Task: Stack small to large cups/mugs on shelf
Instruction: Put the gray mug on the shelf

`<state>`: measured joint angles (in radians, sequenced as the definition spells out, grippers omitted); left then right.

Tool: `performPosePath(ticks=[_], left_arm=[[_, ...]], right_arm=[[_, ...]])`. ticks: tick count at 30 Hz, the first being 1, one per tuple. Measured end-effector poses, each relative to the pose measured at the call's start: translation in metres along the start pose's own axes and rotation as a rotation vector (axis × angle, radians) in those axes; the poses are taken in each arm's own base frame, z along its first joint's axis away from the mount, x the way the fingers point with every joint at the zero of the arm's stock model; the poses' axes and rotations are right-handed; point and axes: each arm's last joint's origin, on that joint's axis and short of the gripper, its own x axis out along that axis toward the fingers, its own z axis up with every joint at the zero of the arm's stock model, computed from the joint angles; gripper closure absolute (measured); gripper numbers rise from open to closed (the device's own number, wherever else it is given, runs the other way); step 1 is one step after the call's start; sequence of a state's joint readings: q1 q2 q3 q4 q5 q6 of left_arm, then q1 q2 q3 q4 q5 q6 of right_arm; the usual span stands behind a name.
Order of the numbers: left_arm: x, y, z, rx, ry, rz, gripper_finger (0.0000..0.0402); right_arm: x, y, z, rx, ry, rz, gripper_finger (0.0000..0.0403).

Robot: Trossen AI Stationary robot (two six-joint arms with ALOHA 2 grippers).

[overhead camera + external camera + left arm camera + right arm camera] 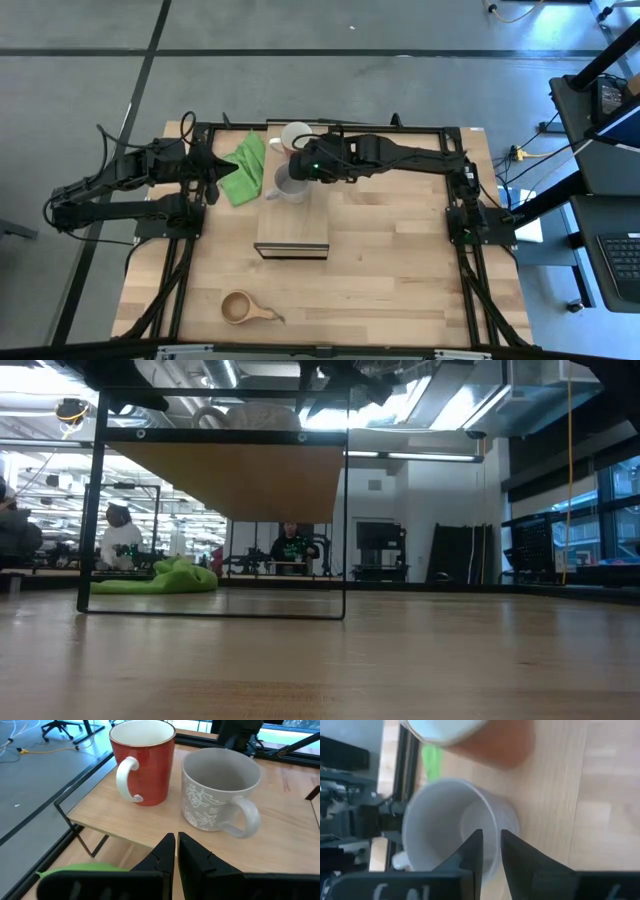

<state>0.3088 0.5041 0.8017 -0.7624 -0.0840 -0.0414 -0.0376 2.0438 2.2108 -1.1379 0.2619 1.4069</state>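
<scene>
The broad light-wood butcher-block desk (390, 270) carries everything, and on it stands the shelf (293, 225), a long pale plank on a thin black frame with a dark front edge. Two cups stand together at the shelf's far end: the red ceramic mug with a white inside (142, 762) and, just beside it, the grey mug with a pale leaf pattern (217, 787). The right hand (491, 847) hovers over the grey mug's rim, fingers only narrowly parted and holding nothing, probably lining up a rim grasp. The left hand (176, 852), fingers almost together and empty, waits near the crumpled green cloth (243, 168). The small brown wooden cup with a stub handle (241, 308) lies well apart, near the desk's front edge, off the shelf.
</scene>
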Motion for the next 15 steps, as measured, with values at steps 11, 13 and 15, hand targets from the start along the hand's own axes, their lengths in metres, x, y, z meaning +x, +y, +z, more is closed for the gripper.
performPosePath(ticks=[11,13,15], left_arm=[[0.0,-0.006,0.002,-0.122,0.003,-0.191,0.0388],[0.002,-0.007,0.004,-0.179,-0.001,-0.214,0.0389],[0.003,-0.01,0.009,-0.235,-0.034,-0.245,0.0395]], right_arm=[[-0.036,-0.006,0.011,-0.152,-0.042,-0.092,0.0334],[-0.037,-0.01,0.01,-0.201,-0.029,-0.135,0.0334],[-0.039,-0.013,0.011,-0.253,-0.011,-0.159,0.0334]])
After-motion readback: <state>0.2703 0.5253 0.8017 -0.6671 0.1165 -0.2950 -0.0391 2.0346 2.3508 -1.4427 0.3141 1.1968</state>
